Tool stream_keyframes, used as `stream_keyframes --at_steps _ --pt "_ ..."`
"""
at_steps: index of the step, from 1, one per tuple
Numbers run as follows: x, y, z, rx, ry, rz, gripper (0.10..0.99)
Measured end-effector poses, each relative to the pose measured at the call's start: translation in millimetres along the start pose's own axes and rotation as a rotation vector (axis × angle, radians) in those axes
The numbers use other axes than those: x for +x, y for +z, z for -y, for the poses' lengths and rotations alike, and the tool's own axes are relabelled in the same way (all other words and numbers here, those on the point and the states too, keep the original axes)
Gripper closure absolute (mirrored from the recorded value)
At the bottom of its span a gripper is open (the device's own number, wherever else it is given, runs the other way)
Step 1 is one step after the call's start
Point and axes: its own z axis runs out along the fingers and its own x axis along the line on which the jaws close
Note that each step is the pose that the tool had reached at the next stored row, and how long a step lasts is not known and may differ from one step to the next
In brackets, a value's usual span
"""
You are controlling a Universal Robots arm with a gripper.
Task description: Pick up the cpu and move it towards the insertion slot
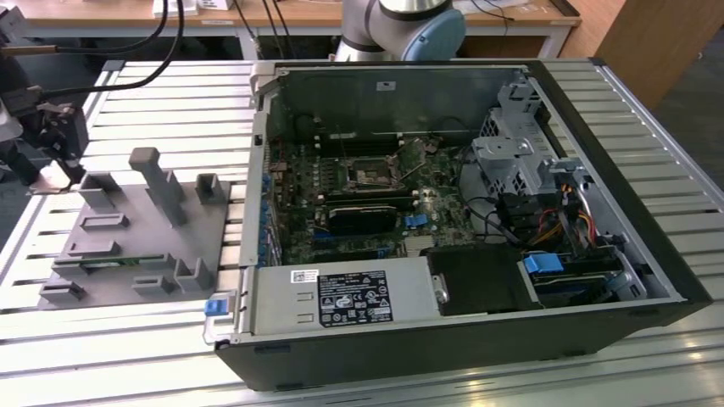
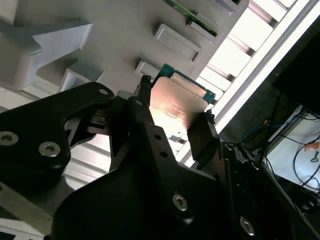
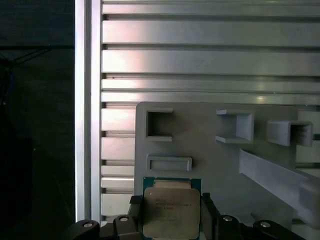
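Two black fingers [image 2: 202,137] of the hand [image 2: 177,100] clamp the one cpu [image 3: 171,210] over the grey holder plate [image 3: 200,150]; the one insertion slot [image 1: 371,175] lies well apart, toward the exterior view's right.

End effector [image 2: 176,101], clamped on the cpu [image 3: 171,210], sits at the edge of the grey fixture plate [image 1: 125,254]. Upright grey posts [image 1: 153,182] and the case wall [image 1: 260,161] stand between it and the insertion slot [image 1: 371,175]. I see open room straight above the slot. A black card [image 1: 362,217] lies just beside it, thin wires [image 1: 421,148] are near, and the drive cage [image 1: 515,148] is toward the exterior view's right. Open slatted bench [image 1: 169,102] runs alongside the plate.
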Motion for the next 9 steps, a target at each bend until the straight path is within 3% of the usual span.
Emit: stream_keyframes --at_steps 9 --pt "0.1 -6.3 -1.9 0.009 0.000 0.0001 0.545"
